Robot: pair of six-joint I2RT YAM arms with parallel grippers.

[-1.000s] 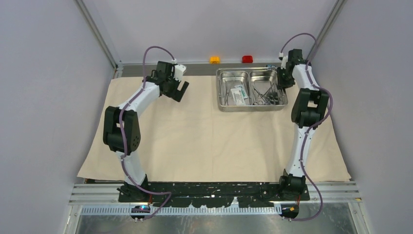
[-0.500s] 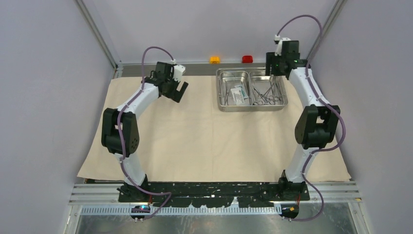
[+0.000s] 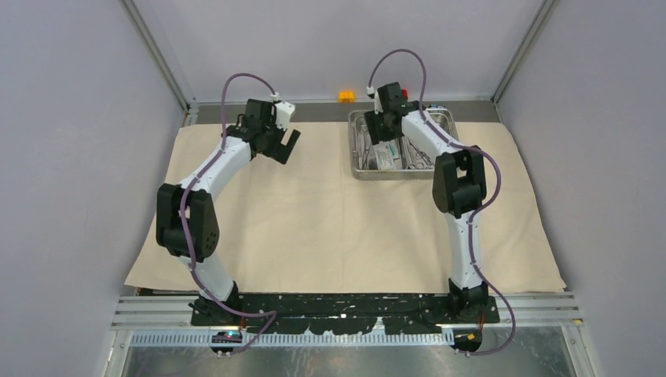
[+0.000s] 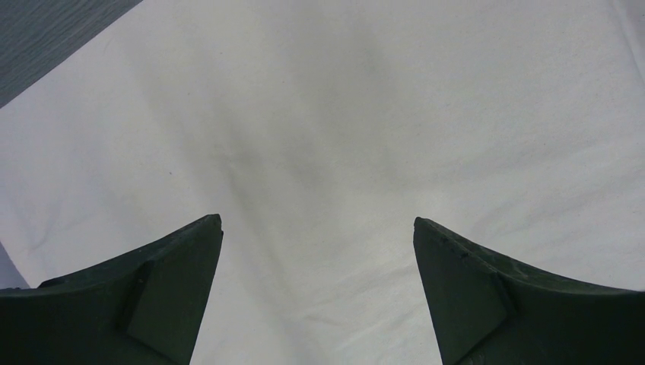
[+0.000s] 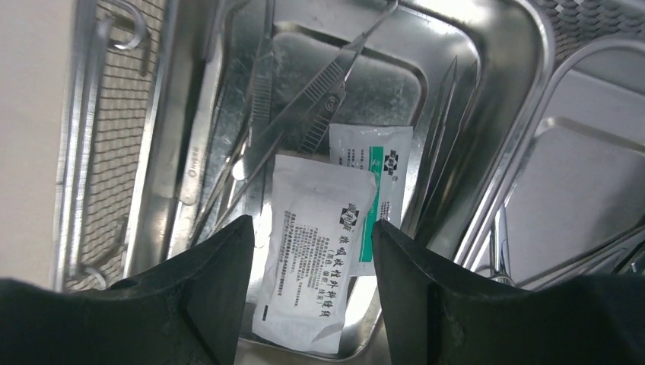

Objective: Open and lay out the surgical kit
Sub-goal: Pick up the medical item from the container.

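Poised with open right gripper [image 5: 310, 228] above packets [image 5: 316, 266] in tray [image 3: 393, 175] at cloth's [image 3: 314, 228] far edge, long axis crossing the closing line; open left gripper [image 4: 318, 228] well apart.

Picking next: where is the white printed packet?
Right wrist view: the white printed packet lies in the shiny steel tray's left compartment, overlapping a teal-striped packet.

The table [image 3: 314, 111] in front of me is almost wholly covered by the big beige cloth [image 3: 330, 228]. The cloth is spread flat with faint creases and reaches from the near side to the far side. Only a dark strip of bare table shows along the far edge. A small orange block [image 3: 345, 96] sits there, beyond the cloth and apart from it.
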